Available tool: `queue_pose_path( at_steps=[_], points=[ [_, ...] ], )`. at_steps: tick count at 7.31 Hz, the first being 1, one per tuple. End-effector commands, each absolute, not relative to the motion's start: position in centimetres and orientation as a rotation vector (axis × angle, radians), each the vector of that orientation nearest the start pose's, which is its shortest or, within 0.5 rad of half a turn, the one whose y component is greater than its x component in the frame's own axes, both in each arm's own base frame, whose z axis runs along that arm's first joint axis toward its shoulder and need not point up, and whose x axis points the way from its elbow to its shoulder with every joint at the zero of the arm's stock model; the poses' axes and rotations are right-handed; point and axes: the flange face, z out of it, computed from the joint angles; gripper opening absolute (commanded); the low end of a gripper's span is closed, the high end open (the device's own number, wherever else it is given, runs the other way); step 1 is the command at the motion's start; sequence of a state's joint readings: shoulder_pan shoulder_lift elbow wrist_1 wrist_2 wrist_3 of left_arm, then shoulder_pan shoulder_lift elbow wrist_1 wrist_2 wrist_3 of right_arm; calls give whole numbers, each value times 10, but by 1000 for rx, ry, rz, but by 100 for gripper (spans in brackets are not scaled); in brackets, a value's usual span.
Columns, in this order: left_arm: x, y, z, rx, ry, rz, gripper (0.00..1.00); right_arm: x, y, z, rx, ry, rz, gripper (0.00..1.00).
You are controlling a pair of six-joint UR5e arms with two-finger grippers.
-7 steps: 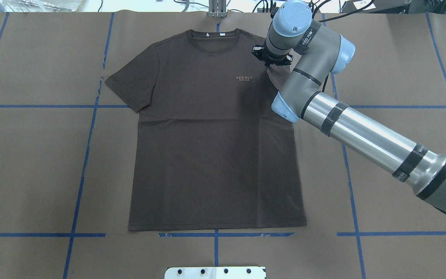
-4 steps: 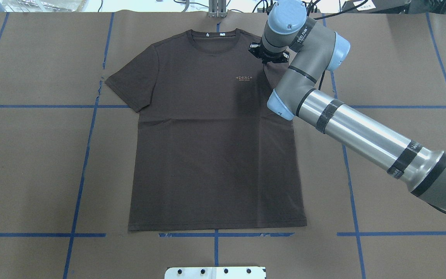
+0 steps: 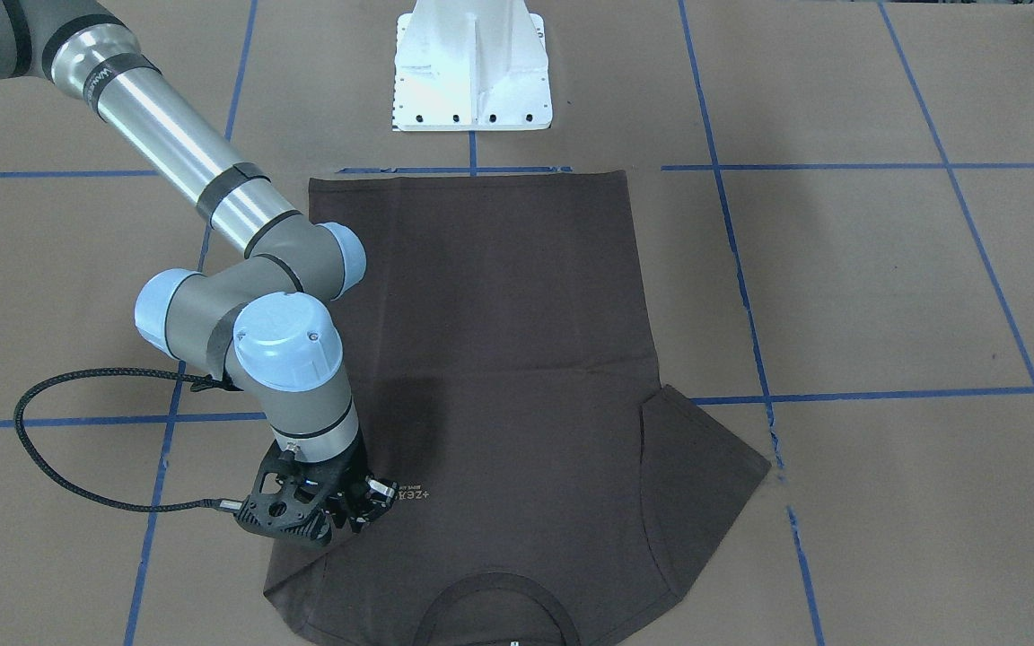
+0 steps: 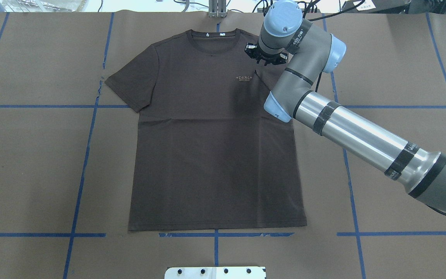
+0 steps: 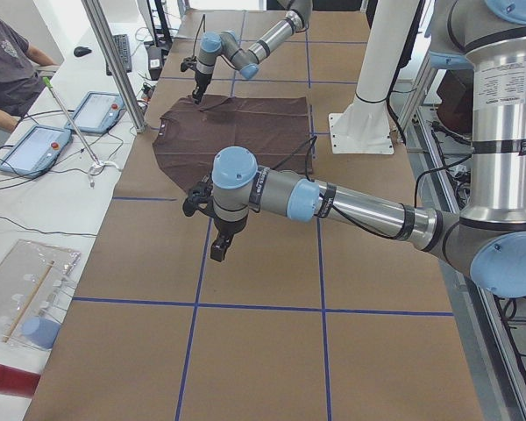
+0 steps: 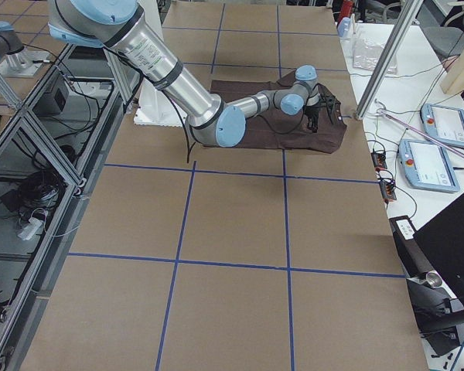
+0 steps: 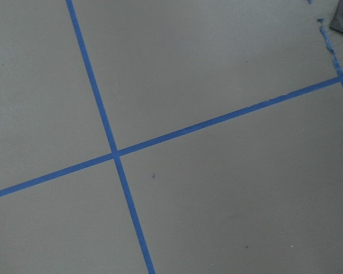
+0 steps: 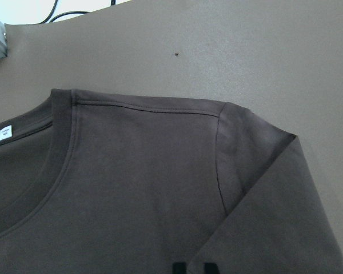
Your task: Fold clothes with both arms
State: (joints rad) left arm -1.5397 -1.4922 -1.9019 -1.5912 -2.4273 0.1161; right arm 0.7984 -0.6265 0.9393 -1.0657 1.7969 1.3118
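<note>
The big table covered in brown paper with blue tape lines (image 4: pixel 33 174) fills every view. The dark brown short-sleeved T-shirt (image 4: pixel 207 155) lies flat in the middle of the overhead view, front side up, collar at the top.

The long silver and grey right arm (image 4: pixel 354 133) comes in from the lower right of that view and reaches to the shirt's top right shoulder. The other silver and grey arm, the left arm (image 5: pixel 359 206), fills the middle of the left side view, over bare paper and away from the shirt.

The step looks like the first fold, bringing a sleeve in over the chest. In the right wrist view the folded sleeve (image 8: pixel 263 188) lies turned in across the shoulder, while the flat sleeve (image 4: pixel 132 83) at the middle left of the overhead view is spread out. The next move should lay the folded sleeve down smooth and let go without dragging it. Then the left arm should do the flat sleeve.

The black right gripper (image 3: pixel 324 516) points down, low over the shirt and just beside the small pale logo (image 4: pixel 245 78). Its body hides its tips, so I cannot tell if it pinches the cloth. The black left gripper (image 5: pixel 219 248) is small and seen only from the side, so I cannot tell if it is open, but it holds nothing. The tiny white tags (image 4: pixel 222 35) are too small to read.
</note>
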Motion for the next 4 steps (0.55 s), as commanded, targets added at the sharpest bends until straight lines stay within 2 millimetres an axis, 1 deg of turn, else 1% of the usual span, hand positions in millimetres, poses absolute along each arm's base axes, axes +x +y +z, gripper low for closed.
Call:
queue_pose_path(
  at_steps=[1,2,3,4],
  points=[
    [-18,-472,506,262,967,213,100,-494,-670,245,223,-913,386,100],
    [14,-488,481,267,989,217,100,-462,-650,248,173,-947,367,100],
    [62,-510,444,277,1020,256,100,-411,-624,273,137,-995,349,100],
    [111,-521,408,218,1055,223,100,-366,-610,287,94,-1038,337,100]
  ],
)
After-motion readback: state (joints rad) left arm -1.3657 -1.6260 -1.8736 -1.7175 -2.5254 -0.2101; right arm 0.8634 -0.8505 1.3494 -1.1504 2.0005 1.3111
